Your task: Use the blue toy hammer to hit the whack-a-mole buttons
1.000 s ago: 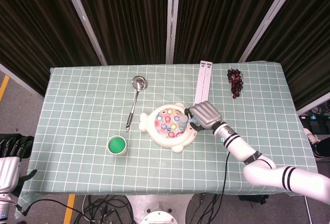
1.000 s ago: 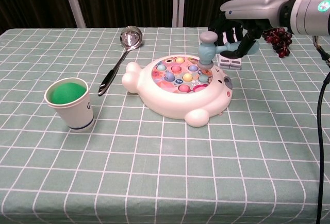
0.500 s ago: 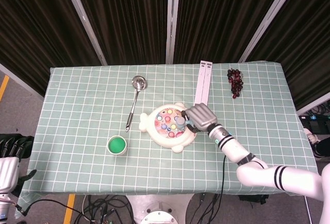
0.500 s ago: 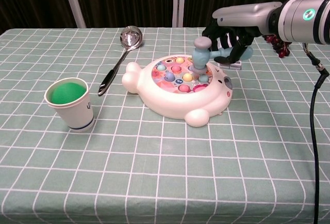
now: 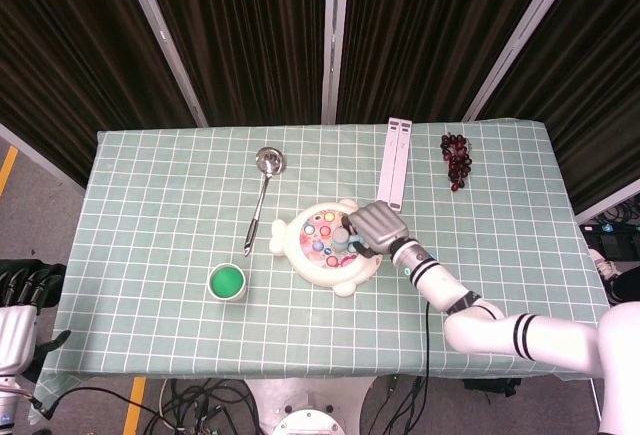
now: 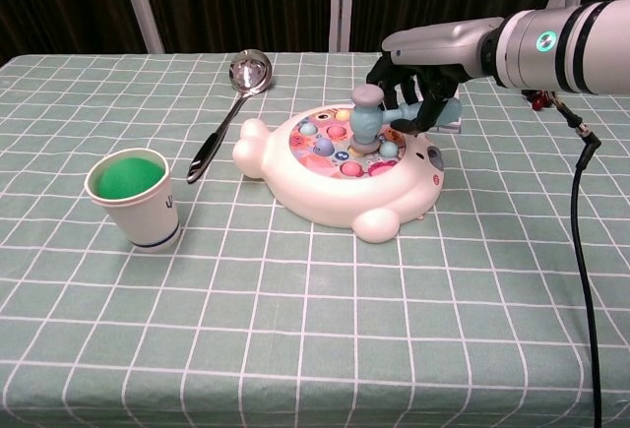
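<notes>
The right hand (image 6: pixel 418 89) grips the blue hammer (image 6: pixel 379 113) by its handle, fingers curled round it, with the hammer head down on the buttons near the middle of the toy (image 6: pixel 340 167). In the head view that hand (image 5: pixel 375 225) covers the toy's right edge, and the hammer (image 5: pixel 343 239) shows just left of it over the coloured buttons (image 5: pixel 322 230).

The toy — a white, animal-shaped board — sits near the middle of the worktop (image 5: pixel 150 205). A ladle (image 6: pixel 224 113) lies to its left, bowl away from the robot, and a paper cup (image 6: pixel 133 197) with a green inside stands nearer the front left. Dark grapes (image 5: pixel 456 160) lie at the far right, and a white strip (image 5: pixel 396 160) runs back behind the toy.

The left hand (image 5: pixel 20 305) is low at the left edge, off the worktop — its fingers are open.
</notes>
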{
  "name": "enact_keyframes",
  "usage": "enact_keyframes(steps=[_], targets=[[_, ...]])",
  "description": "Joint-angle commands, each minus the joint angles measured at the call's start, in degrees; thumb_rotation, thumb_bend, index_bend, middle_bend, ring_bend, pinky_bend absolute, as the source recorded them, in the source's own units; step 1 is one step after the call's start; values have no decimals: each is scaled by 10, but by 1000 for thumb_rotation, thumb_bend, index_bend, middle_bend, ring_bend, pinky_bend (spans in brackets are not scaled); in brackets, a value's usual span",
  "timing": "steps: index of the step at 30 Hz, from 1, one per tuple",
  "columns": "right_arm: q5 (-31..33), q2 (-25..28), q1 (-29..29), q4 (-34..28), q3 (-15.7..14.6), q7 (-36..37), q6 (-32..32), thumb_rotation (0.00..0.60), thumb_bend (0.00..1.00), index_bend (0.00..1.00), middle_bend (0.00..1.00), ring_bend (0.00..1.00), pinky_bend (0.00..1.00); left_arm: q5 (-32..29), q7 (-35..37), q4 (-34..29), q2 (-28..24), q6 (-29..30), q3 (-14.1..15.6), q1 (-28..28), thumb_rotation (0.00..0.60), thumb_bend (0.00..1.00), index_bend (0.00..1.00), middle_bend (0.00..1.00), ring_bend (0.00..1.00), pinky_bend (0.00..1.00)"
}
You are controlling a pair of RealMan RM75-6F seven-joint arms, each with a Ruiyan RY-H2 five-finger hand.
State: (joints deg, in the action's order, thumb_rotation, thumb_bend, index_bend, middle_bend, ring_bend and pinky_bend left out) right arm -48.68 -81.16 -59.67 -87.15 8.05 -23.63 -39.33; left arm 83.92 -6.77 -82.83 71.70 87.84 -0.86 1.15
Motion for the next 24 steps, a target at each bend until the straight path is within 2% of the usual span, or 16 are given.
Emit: enact_keyframes(steps=[1, 6, 12, 18, 24], targets=[[-8, 1, 5, -9, 8, 16, -18, 600, 559, 625, 594, 514, 689, -1, 3, 3, 1, 1, 0, 2, 600, 0, 192, 147, 68, 5], [-54, 51, 38, -61, 31, 71, -60, 600, 559, 625, 594, 513, 689, 3, 4, 3, 0, 6, -1, 2, 600, 0, 192, 147, 67, 5], [-75, 118, 84, -93, 13, 98, -81, 600, 557, 626, 594, 513, 689, 8, 0, -2, -2, 6, 0, 0, 600, 0, 192, 147, 68, 5], [-88, 128, 136, -56, -27, 144, -79, 600, 555, 627, 589, 513, 669, 14, -9, -12, -5, 10, -2, -3, 600, 0, 192, 147, 68, 5], [-115, 84, 174, 38, -47, 207, -66, 600, 519, 604, 560, 502, 607, 19, -24, -26, -9, 10, -3, -7, 600, 0, 192, 147, 68, 5]])
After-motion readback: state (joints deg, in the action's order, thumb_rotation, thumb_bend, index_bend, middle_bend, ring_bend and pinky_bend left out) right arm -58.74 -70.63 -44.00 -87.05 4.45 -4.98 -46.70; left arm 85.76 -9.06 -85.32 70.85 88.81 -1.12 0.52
